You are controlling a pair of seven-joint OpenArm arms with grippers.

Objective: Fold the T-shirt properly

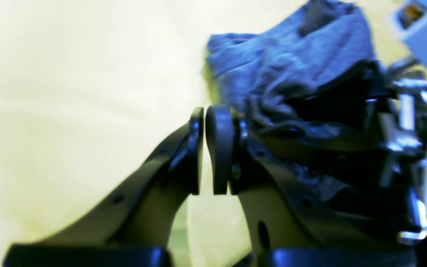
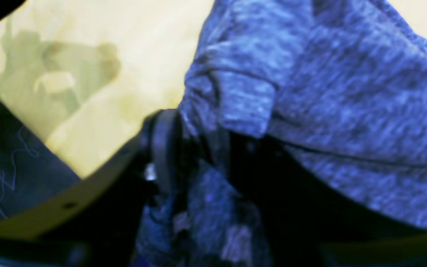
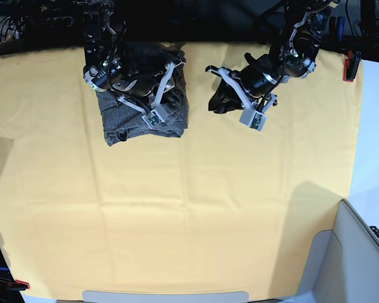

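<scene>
The heathered dark grey knit T-shirt (image 3: 139, 123) lies as a compact bundle at the far edge of the yellow-orange cloth-covered surface (image 3: 177, 221). My right end effector (image 2: 195, 148) sits on it with fabric bunched over one jaw; whether it is clamped or let go I cannot tell, as the other jaw is lost in shadow. If cloth is snagged, lifting away could drag the fold open. My left end effector (image 1: 204, 126), well apart to the right, is clenched on nothing
</scene>
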